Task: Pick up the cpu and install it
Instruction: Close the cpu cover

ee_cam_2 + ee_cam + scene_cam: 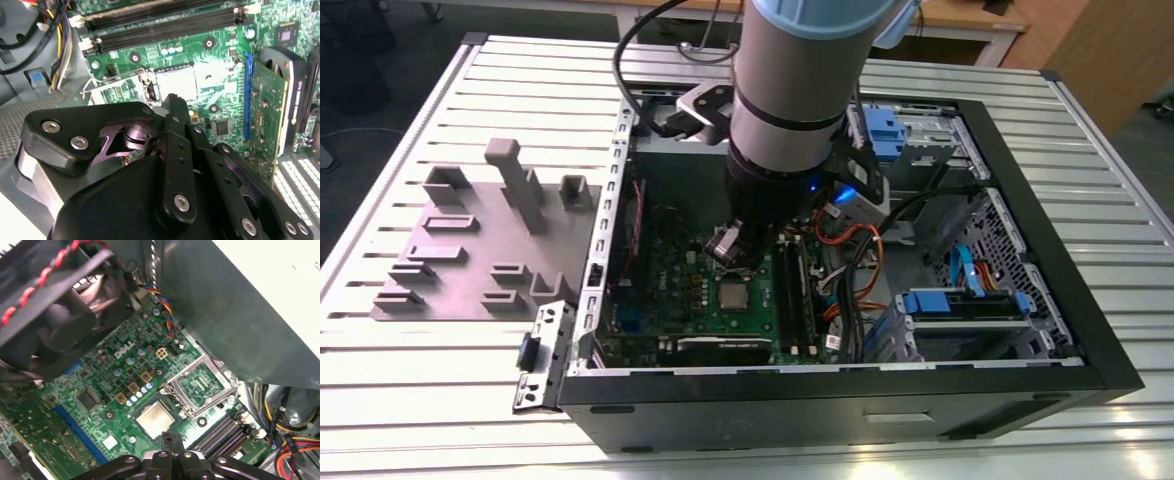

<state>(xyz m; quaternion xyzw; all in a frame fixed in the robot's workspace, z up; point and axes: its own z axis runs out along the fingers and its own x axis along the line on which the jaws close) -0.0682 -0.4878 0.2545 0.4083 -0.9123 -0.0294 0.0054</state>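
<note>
Single arm reaches down into the open computer case (pixel 1067 300), which lies on the slatted counter (pixel 454 400). The tool (pixel 726 247) hangs over the green motherboard (pixel 654 290) at mid-frame of the exterior view. Fingers (pixel 177 150) look drawn together to one narrow tip in both wrist views, with nothing seen between them; tool judged empty. The cpu (pixel 735 295) is not in the tool. It lies flat in the socket on the board, silver top up, just below the tool tip in the exterior frame and a touch toward the exterior view's right. In the first wrist view it sits just beyond the fingertips, near but apart, no contact visible. Chip is square, so it has no long axis; its edges run parallel with the socket's sides and it looks level, not tilted. The shiny socket frame (pixel 202 385) stands hinged open beside the chip, on the side away from the upright green card (pixel 265 105), and is not closed over the cpu. Memory slots (pixel 160 25) run alongside the socket. Grey pocketed tray (pixel 467 250) lies on the counter at the exterior view's left, well apart from the case. Judgement: chip looks placed and the frame is not yet down. The relation that matters is the tool tip standing close over the chip's near edge, with the open frame off to one side.
</note>
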